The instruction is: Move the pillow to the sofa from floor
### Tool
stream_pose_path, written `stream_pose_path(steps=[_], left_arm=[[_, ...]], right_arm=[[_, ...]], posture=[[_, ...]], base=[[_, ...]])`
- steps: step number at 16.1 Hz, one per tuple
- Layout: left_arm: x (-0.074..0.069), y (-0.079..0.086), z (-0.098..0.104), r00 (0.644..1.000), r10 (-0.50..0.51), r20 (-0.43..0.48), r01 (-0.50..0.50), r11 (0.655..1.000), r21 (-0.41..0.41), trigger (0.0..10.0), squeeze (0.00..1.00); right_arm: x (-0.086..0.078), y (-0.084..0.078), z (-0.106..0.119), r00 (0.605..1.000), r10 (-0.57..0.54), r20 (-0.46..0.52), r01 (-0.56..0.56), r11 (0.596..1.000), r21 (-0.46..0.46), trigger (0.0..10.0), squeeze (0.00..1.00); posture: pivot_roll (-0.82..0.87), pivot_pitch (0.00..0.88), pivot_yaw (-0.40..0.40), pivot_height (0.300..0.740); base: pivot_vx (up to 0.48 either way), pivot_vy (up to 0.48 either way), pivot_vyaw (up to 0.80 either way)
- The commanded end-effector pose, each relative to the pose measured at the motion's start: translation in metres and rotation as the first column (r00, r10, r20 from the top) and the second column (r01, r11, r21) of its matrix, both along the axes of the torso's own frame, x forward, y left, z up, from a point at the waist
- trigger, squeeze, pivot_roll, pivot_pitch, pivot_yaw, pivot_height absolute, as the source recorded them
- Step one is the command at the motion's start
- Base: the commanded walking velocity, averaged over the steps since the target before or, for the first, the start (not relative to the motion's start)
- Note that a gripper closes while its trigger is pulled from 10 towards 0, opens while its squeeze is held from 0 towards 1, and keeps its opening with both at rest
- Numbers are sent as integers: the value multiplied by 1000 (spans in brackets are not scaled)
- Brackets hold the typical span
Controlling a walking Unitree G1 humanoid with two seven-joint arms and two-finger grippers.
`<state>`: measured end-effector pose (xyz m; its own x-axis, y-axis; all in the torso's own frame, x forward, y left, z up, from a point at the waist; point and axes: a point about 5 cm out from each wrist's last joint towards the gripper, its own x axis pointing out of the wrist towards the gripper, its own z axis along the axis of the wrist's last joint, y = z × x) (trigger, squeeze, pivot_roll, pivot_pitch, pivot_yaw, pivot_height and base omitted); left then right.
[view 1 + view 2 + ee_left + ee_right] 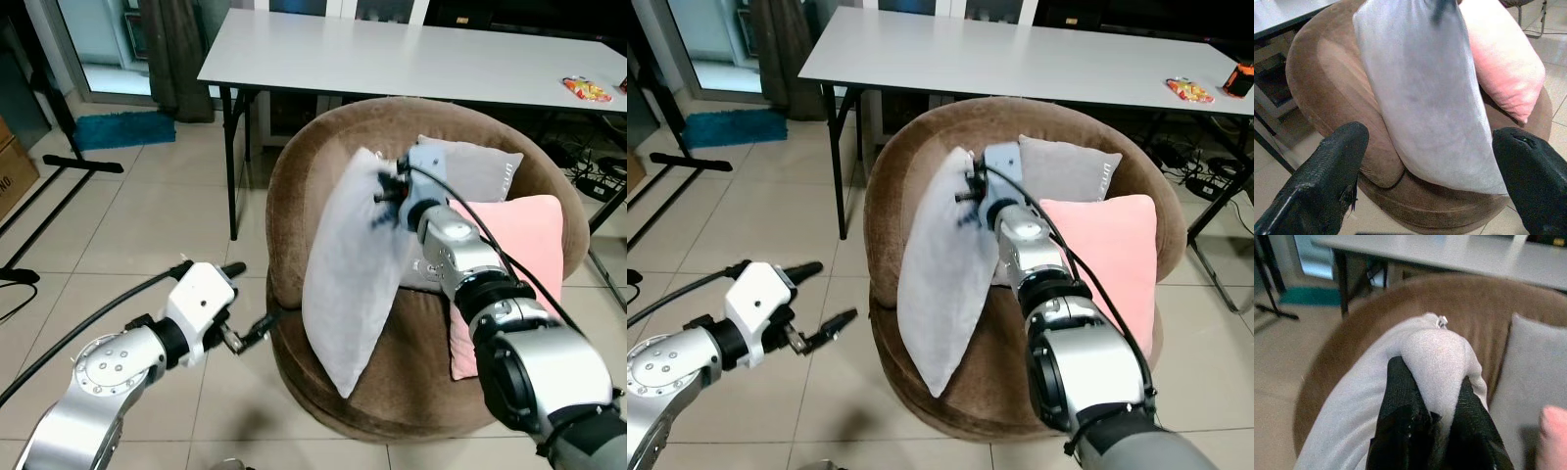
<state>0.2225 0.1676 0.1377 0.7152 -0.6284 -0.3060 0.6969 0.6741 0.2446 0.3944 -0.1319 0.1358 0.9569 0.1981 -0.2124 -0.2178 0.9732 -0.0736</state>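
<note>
Right gripper (1437,396): fingers pinched on top corner of white pillow (358,264) | Pillow: upright, base on sofa (294,166) seat, beside pink cushion (524,245) | Left gripper (250,304): fingers wide apart, empty, beside sofa | Advice: lean pillow against backrest before releasing, or it may topple forward.

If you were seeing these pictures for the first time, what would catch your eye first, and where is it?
The right pincer is pinching the top corner of a pale grey pillow, which stands tall on the seat of the round brown sofa. Behind it a pink pillow and a grey cushion lean against the backrest. The left pincer hovers open beside the sofa's front edge, over the tiled floor.
</note>
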Motion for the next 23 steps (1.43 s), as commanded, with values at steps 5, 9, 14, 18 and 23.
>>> stream_pose_path(steps=[5, 9, 14, 18, 23], left_arm=[[-15, 2, 5, 999, -16, -29, 16, 1000, 24, 10000, 0], [-15, 2, 6, 999, -17, -38, 19, 999, 36, 10000, 0], [-2, 18, 11, 954, 294, 66, -288, 954, -81, 10000, 0], [2, 31, 4, 866, 479, 144, -474, 878, -67, 10000, 0], [14, 35, 2, 810, 547, 209, -550, 834, -52, 10000, 0]], right_arm=[[5, -31, 7, 990, -141, 31, 144, 975, -168, 10000, 1000], [13, -48, 33, 973, -198, 118, 220, 951, -219, 10000, 1000], [13, -55, 42, 981, -134, 139, 157, 973, -168, 10000, 0], [-14, -57, -4, 986, -97, 134, 86, 993, 85, 10000, 0], [-83, -43, -25, 974, -152, 165, 131, 982, 134, 10000, 0]], posture=[[113, 0, -36, 740], [107, 0, -24, 740], [72, 0, -43, 740], [34, 0, -55, 740], [-28, 0, -27, 740]], base=[[0, 0, 0], [0, 0, 0], [0, 0, 0], [0, 0, 0], [0, 0, -400]])
